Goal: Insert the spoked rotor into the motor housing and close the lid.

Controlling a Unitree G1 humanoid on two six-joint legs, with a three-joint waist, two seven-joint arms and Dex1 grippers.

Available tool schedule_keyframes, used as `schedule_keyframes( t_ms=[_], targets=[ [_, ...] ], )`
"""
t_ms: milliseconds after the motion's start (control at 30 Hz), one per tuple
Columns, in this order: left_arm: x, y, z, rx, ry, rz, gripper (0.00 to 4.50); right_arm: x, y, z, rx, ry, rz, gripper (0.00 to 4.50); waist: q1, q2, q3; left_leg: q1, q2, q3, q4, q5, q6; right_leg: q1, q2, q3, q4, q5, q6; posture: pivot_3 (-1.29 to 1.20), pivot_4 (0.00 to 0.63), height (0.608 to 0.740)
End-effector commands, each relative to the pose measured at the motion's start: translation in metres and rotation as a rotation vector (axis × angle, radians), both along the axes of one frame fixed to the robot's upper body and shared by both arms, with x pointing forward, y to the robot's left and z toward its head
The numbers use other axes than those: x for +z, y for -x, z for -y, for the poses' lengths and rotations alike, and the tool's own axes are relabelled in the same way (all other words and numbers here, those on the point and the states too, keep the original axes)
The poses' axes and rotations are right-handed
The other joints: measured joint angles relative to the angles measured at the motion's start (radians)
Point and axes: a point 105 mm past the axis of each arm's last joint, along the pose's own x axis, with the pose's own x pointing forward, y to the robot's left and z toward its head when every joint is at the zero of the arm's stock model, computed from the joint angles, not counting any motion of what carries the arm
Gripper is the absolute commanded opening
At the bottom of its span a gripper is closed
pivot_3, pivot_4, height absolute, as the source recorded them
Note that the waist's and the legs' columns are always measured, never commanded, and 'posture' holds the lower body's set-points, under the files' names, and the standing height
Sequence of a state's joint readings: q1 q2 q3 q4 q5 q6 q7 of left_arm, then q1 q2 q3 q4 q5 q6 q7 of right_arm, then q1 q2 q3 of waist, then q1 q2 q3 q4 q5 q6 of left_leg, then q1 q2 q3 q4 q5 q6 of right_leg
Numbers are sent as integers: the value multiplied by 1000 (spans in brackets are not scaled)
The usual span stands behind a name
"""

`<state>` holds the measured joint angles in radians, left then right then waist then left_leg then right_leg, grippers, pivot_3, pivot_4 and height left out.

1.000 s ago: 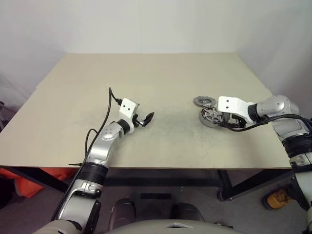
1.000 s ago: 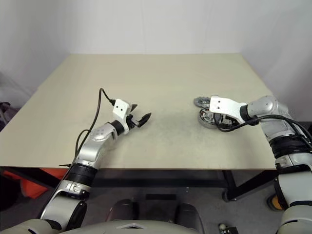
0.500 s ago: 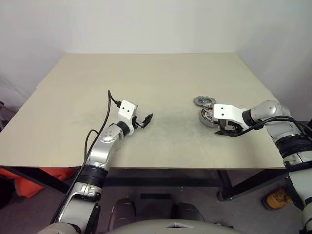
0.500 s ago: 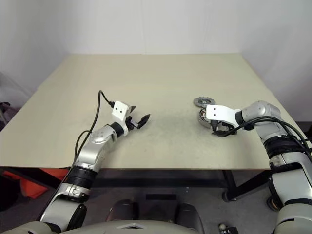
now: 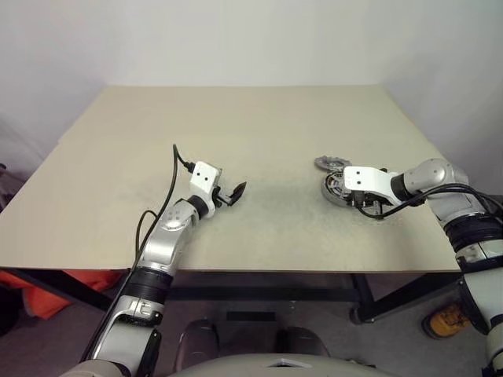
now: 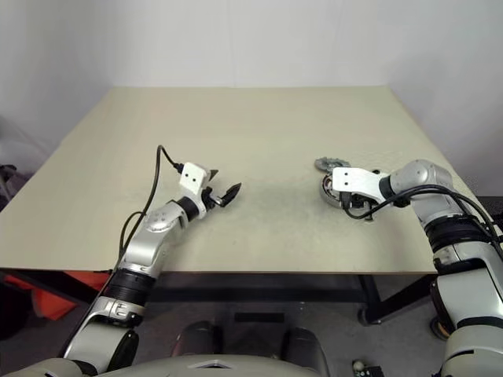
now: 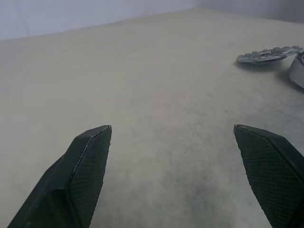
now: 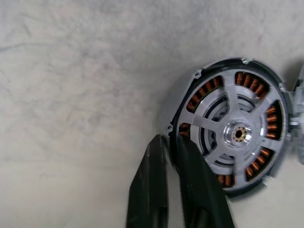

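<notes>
While the left arm reached over the near left part of the table (image 5: 236,118), the left gripper (image 5: 233,192) hung just above the bare surface with its jaws spread wide and nothing between them. In the left wrist view its two black fingers (image 7: 85,171) stood well apart, with only beige tabletop between them. A black cable (image 5: 174,177) looped up from the left forearm to the white wrist block.

Further right, well apart from the left gripper, the task parts lay grouped on the right side of the table. The motor housing (image 8: 235,128) sat flat on the surface, its ring of copper-orange windings visible. The spoked rotor (image 8: 237,134) lay seated inside the housing, silver spokes and hub facing up. The lid (image 7: 266,54) lay just beyond the housing on its far side, its edge at or overlapping the housing's rim; contact could not be confirmed.

At the right, the right gripper (image 8: 172,142) pointed steeply down at the near rim of the housing. Its fingers (image 8: 151,190) were pressed together at the rim's edge; whether they pinched the rim itself could not be told.
</notes>
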<state>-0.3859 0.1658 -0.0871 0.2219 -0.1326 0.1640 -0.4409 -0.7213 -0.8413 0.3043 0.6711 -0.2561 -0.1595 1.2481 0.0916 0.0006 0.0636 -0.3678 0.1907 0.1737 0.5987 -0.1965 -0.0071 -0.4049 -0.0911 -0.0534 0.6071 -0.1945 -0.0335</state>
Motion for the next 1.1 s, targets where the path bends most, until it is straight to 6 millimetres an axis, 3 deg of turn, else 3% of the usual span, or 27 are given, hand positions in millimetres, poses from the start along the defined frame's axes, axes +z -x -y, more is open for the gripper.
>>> schedule_keyframes(
  t_ms=[33,367,567,767,1100],
  targets=[
    [15,0,2,-5,2,55,4314,-1,-1,-3,14,6,7,55,-1,0,0,0,0,0,0,0,0,0,0,0,0,0,0,0,0,740],
    [15,-1,0,4,3,51,4314,5,-8,-10,-16,-42,44,21,-4,-1,0,1,1,0,0,0,0,0,0,0,1,0,0,0,0,740],
    [13,-1,1,1,7,43,4314,31,-12,-54,-42,-308,24,21,-25,0,0,1,1,0,0,0,-1,0,1,0,1,0,0,0,0,740],
    [12,0,2,0,7,41,4314,48,-2,-87,-81,-469,-37,21,-11,1,0,-5,2,0,0,2,3,-6,1,0,1,1,-2,0,0,740],
    [11,2,1,-1,0,39,4314,65,-11,-92,-348,-625,-105,21,11,1,0,-4,1,0,0,0,-1,-5,-1,0,1,1,-1,0,0,740]
  ],
)
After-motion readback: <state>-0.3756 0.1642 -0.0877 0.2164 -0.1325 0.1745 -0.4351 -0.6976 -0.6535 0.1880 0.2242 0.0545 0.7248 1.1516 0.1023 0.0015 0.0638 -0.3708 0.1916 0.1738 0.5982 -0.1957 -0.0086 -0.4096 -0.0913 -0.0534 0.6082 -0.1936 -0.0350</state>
